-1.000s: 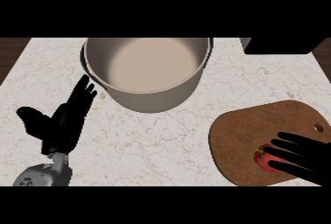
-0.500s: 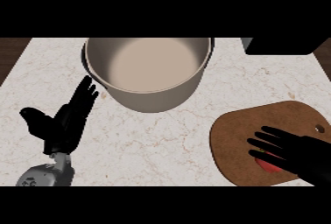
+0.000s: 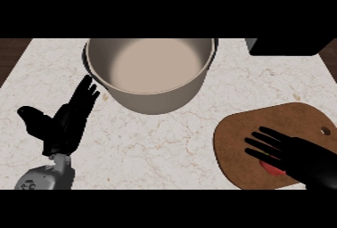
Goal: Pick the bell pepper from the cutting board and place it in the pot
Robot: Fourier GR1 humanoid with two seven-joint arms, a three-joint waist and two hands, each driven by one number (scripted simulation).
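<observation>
Right hand (image 3: pixel 299 156) lies over the bell pepper (image 3: pixel 271 167) on the cutting board (image 3: pixel 276 129), fingers spread and straight, covering most of it; only a red sliver shows. Pot (image 3: pixel 153 71) stands well apart, up-left on the counter (image 3: pixel 184 133). Left hand (image 3: pixel 66 120) rests open beside the pot, fingers up

The marble counter (image 3: pixel 171 142) is lit evenly and softly, without glare. A darker shade is seen inside the pot (image 3: pixel 153 67) on its left wall, with no visible shadow cast below it. No shadows are seen under the left hand (image 3: pixel 66 122). The right hand (image 3: pixel 299 158) is rendered near-black, detail lost.
</observation>
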